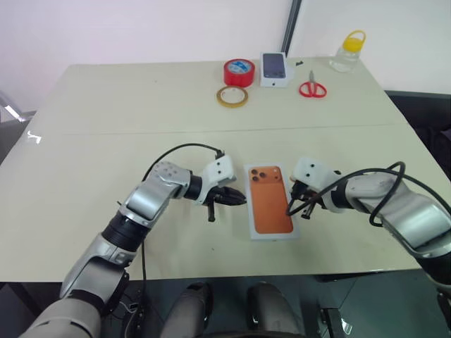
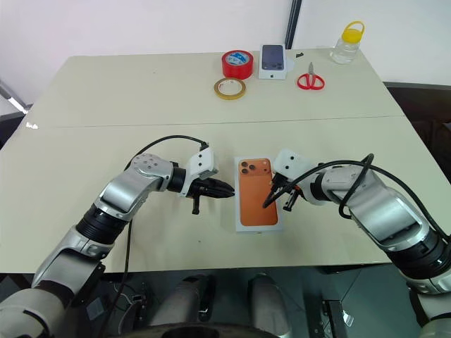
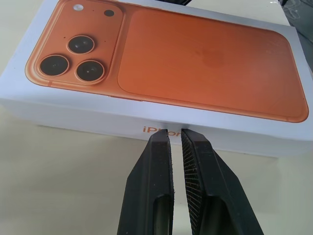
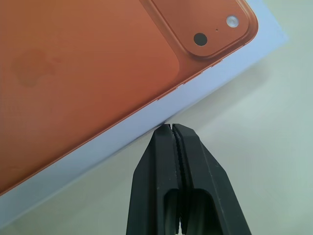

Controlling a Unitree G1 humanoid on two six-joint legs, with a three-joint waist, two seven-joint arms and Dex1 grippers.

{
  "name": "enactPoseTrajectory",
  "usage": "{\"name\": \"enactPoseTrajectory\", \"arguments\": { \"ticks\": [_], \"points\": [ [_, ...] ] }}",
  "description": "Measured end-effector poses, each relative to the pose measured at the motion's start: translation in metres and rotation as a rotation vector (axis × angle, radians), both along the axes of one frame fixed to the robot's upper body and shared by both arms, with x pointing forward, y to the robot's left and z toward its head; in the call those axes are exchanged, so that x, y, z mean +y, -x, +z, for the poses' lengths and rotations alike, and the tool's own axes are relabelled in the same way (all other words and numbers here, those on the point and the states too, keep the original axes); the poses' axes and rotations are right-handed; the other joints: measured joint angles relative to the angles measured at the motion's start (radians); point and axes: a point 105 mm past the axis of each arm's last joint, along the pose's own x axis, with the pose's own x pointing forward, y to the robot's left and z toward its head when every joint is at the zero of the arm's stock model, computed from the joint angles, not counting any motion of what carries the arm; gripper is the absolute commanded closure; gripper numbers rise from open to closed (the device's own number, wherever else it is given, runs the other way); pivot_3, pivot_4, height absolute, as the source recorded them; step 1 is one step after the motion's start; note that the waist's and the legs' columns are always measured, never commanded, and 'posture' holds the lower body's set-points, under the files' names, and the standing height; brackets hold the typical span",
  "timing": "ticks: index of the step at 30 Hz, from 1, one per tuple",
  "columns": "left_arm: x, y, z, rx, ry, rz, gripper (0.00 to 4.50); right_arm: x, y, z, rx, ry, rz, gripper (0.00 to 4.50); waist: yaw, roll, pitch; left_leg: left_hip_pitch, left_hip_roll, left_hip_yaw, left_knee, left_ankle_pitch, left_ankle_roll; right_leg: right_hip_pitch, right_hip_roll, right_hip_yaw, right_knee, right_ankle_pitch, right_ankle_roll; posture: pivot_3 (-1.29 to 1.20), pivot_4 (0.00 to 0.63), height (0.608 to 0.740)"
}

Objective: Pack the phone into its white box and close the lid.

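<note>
- My left pincer (image 1: 243,201), clenched on nothing, noses the closed white box (image 1: 268,199) at its left side.
- Right pincer (image 1: 289,211), clenched empty, touches the box's right edge.

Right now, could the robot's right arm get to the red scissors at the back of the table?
Probably not without stretching or stepping closer. The right gripper sits shut beside the white box near the front, and the scissors lie far off at the back. Nothing blocks the way, though.
</note>
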Motion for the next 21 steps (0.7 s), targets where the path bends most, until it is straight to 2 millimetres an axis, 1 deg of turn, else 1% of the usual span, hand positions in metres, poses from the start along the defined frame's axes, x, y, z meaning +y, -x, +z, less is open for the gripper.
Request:
{"name": "enactPoseTrajectory", "arguments": {
  "ticks": [2,4,8,10,12,15,17,19,20,21],
  "points": [
    [0.001,-0.002,0.001,-0.007,0.004,0.011,4.07,-0.003,0.0,0.001,0.0,0.006,0.009,4.44,0.001,0.0,0.0,0.0,0.0,0.0,0.0,0.0,0.0,0.0,0.0,0.0,0.0,0.0,0.0,0.0,0.15,0.74],
    [0.006,-0.006,0.005,-0.02,0.011,0.034,4.07,-0.012,0.001,0.004,-0.005,0.016,0.01,4.44,0.002,0.0,0.0,0.0,0.0,0.0,0.0,0.0,0.0,0.0,0.0,0.0,0.0,0.0,0.0,0.0,0.15,0.74],
    [0.021,-0.022,0.014,-0.039,0.025,0.105,4.07,-0.035,0.005,0.022,-0.053,0.021,0.025,4.44,0.003,0.0,0.0,0.0,0.0,0.0,0.0,0.0,0.0,0.0,0.0,0.0,0.0,0.0,0.0,0.0,0.15,0.74],
    [0.023,-0.03,0.022,-0.051,0.048,0.134,4.07,-0.036,0.011,0.026,-0.05,-0.009,0.056,4.44,0.002,0.0,0.0,0.0,0.0,0.0,0.0,0.0,0.0,0.001,0.0,-0.001,0.0,0.0,0.0,0.0,0.15,0.74],
    [0.016,-0.036,0.03,-0.068,0.079,0.144,4.07,-0.028,0.023,0.025,-0.014,-0.057,0.112,4.44,0.003,0.0,0.0,0.0,0.0,0.0,0.001,0.0,0.0,0.001,0.0,-0.001,0.0,0.0,0.0,0.0,0.15,0.74],
    [0.0,-0.043,0.034,-0.087,0.111,0.148,4.07,-0.012,0.042,0.019,0.043,-0.112,0.198,4.44,0.003,-0.001,0.0,0.0,0.0,0.0,0.001,0.0,0.0,0.001,0.0,-0.001,0.0,0.0,0.0,0.0,0.15,0.74],
    [-0.013,-0.049,0.03,-0.093,0.104,0.143,4.07,-0.004,0.051,0.009,0.076,-0.141,0.209,4.44,0.004,-0.002,0.0,0.0,0.0,0.0,0.001,0.0,0.0,0.002,0.0,-0.001,0.0,0.0,0.0,0.0,0.15,0.74],
    [-0.027,-0.045,0.023,-0.094,0.085,0.103,4.07,0.001,0.06,-0.008,0.132,-0.157,0.197,4.44,0.003,-0.002,0.0,0.0,0.0,0.0,0.001,0.0,0.0,0.002,0.0,-0.001,0.0,0.0,0.0,0.0,0.15,0.74],
    [-0.031,-0.043,0.018,-0.088,0.068,0.089,4.07,0.001,0.063,-0.013,0.148,-0.157,0.194,4.44,0.002,-0.002,0.0,0.0,0.0,0.0,0.001,0.0,0.0,0.002,0.0,-0.001,0.0,0.0,0.0,0.0,0.15,0.74],
    [-0.033,-0.042,0.013,-0.079,0.051,0.081,4.07,0.002,0.064,-0.013,0.14,-0.149,0.196,4.44,-0.001,-0.002,0.0,0.001,0.0,0.0,0.001,0.0,0.0,0.002,0.0,-0.001,0.0,0.0,0.0,0.0,0.15,0.74]
  ]
}}
